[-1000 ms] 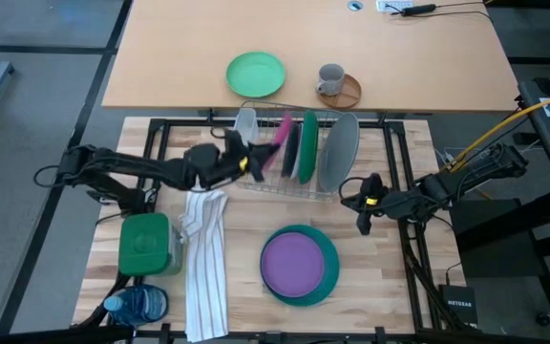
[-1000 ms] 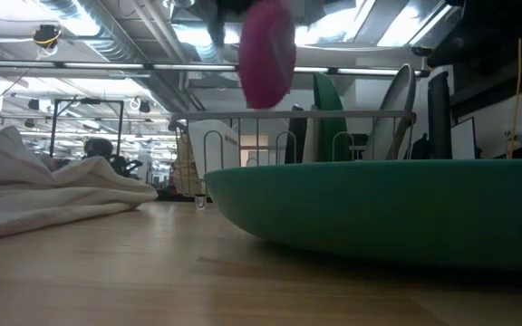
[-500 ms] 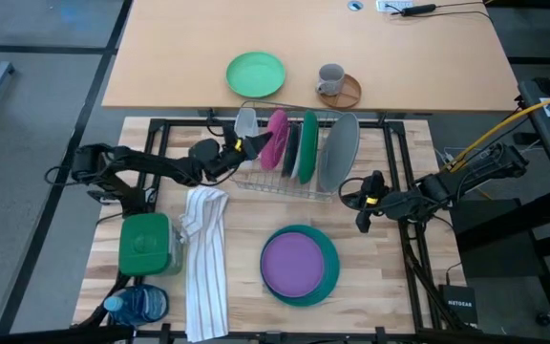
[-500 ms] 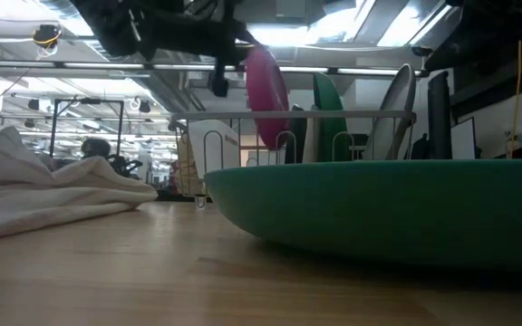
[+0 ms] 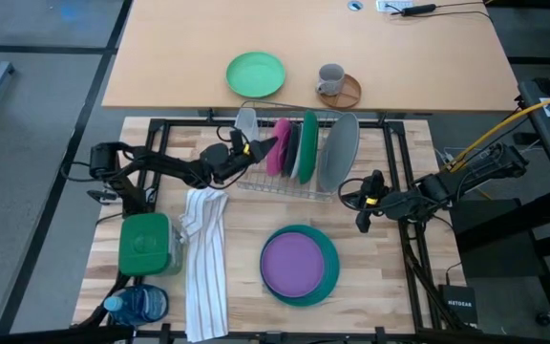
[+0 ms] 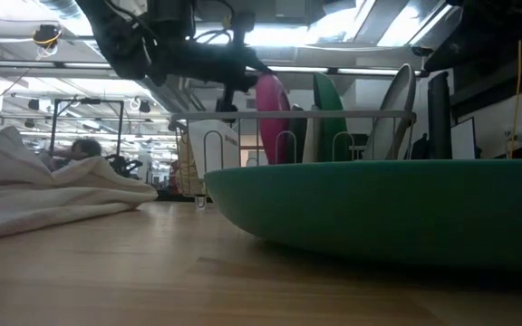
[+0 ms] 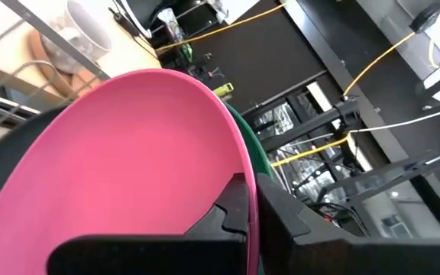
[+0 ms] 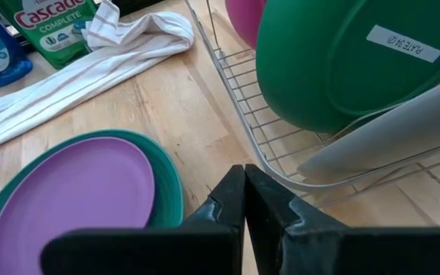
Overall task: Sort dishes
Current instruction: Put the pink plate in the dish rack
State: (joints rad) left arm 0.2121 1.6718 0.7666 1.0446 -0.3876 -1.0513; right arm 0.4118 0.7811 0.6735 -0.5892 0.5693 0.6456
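Left gripper (image 5: 247, 149): at the wire dish rack (image 5: 256, 183), fingers clamped on the rim of the pink plate (image 5: 277, 145), which stands upright in the rack's left slots.
Beside it in the rack, on edge: charcoal plate (image 5: 291, 148), dark green plate (image 5: 308, 145), light grey plate (image 5: 339, 150).
Right gripper (image 5: 362, 215): poised over the wooden tabletop (image 5: 390, 287) just right of the rack, fingers pressed together, holding nothing.
Purple plate (image 5: 294, 263): flat on the teal plate (image 5: 330, 272), front of the rack.
Striped dish towel (image 5: 204, 258): left of the stack.
Green detergent tub (image 5: 144, 244) and blue bottle (image 5: 137, 306): front-left corner.
Mint plate (image 5: 255, 74) and grey mug (image 5: 330, 79): far desk.
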